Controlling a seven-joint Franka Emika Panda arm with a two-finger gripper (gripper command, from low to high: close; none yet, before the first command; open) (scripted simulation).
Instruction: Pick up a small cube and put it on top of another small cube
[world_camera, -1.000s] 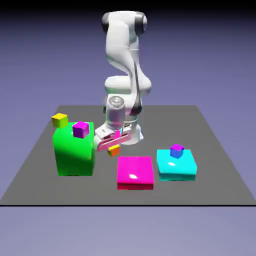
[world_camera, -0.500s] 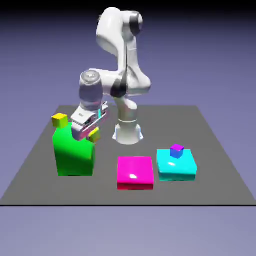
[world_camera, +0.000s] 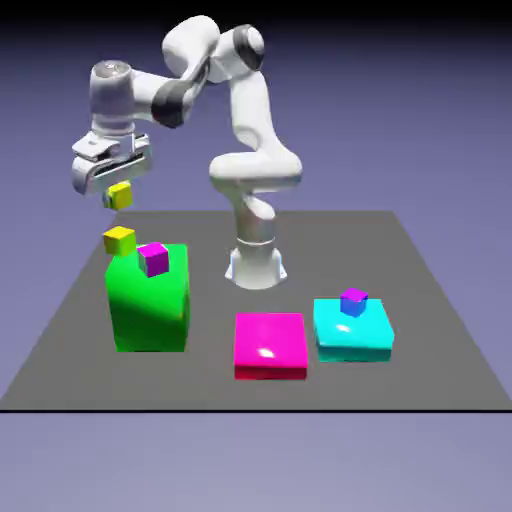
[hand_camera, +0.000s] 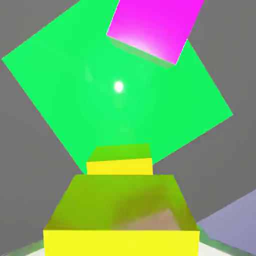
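Note:
My gripper (world_camera: 113, 192) hangs in the air at the exterior view's left, shut on a small yellow cube (world_camera: 121, 195). That held cube (hand_camera: 122, 215) fills the bottom of the hand view and hides the fingertips. Below it, another small yellow cube (world_camera: 119, 239) rests on the far left corner of the tall green block (world_camera: 150, 300). In the hand view this second cube (hand_camera: 120, 160) shows just above the held one, at the edge of the green block's top (hand_camera: 115, 95). A clear gap separates the two cubes.
A small purple cube (world_camera: 153, 259) (hand_camera: 152, 25) also sits on the green block. A flat magenta block (world_camera: 270, 345) lies at the front middle. To its right a cyan block (world_camera: 352, 332) carries a tiny purple-topped cube (world_camera: 353, 300). The robot's base (world_camera: 257, 265) stands behind.
The gripper has carried the yellow cube up and to the exterior view's left, from low beside the green block to high above the yellow cube on its corner.

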